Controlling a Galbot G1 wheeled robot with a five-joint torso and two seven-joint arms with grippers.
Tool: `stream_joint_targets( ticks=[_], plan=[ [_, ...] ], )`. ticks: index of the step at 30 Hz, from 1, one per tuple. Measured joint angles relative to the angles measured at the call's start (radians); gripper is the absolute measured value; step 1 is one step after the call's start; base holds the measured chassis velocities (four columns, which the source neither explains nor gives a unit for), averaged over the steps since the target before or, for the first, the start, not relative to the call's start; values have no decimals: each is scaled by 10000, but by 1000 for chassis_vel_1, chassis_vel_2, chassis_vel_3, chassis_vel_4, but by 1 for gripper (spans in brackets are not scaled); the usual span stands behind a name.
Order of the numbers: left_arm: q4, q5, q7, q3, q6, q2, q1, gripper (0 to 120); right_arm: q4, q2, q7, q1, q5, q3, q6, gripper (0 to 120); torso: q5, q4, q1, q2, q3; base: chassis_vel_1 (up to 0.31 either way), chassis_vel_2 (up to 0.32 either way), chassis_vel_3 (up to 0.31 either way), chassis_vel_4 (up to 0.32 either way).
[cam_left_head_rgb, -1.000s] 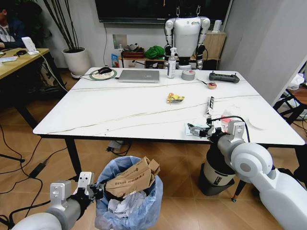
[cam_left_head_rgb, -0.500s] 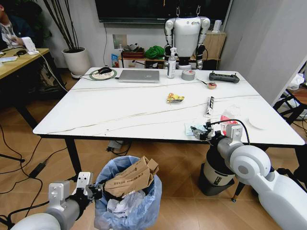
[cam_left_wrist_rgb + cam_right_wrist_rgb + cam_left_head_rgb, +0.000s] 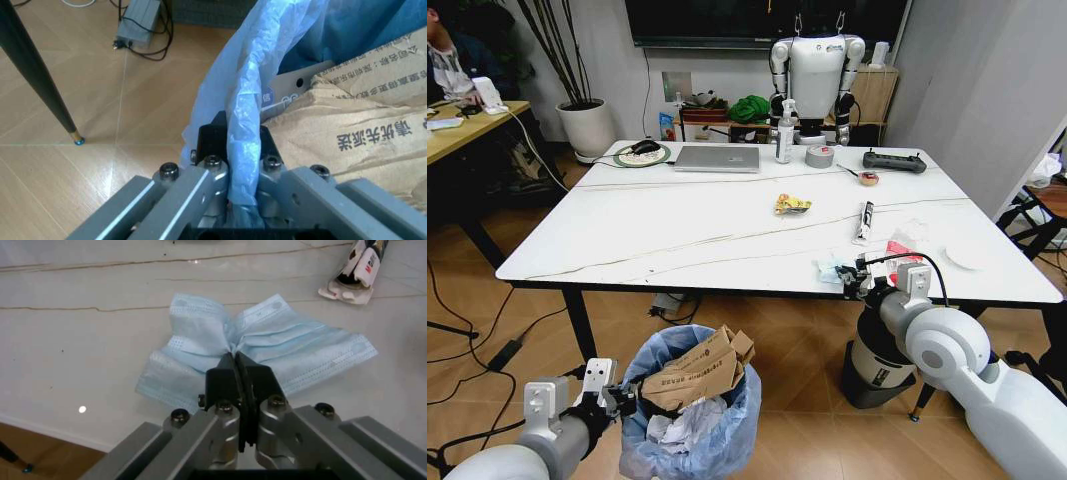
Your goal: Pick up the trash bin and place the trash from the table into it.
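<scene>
Left gripper [image 3: 230, 165]: clamped on rim of round blue-bagged trash bin [image 3: 692, 415], below bench.
Right gripper [image 3: 239, 371]: pinching pleated light-blue face mask [image 3: 267, 357] on white marble-veined bench [image 3: 677, 225], near front edge.

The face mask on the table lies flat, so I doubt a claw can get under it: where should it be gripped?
Pinch the raised pleat at the middle of the face mask from above; the right claw is shut there, bunching it.

Glossy white veined table [image 3: 677, 230]; crinkly translucent blue plastic bag lining the trash bin [image 3: 732, 425]; creased matt brown cardboard [image 3: 373, 125]; pleated light-blue nonwoven face mask [image 3: 267, 352]; smooth wooden floor [image 3: 87, 100].
</scene>
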Motion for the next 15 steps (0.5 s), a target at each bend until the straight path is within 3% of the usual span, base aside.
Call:
stream_joint_targets(
  ticks=[7,15],
  plan=[
    [0,7,-2,-14,0,-22,-11,0,247,21,-79,-31,-6,76,87,0,0,-1,0,0,0,0,0,0,0],
    [0,-159,-277,-23,0,-21,-155,0,1666,-262,-461,-71,329,244,209,0,-1,0,0,0,0,0,0,0,0]
  ],
)
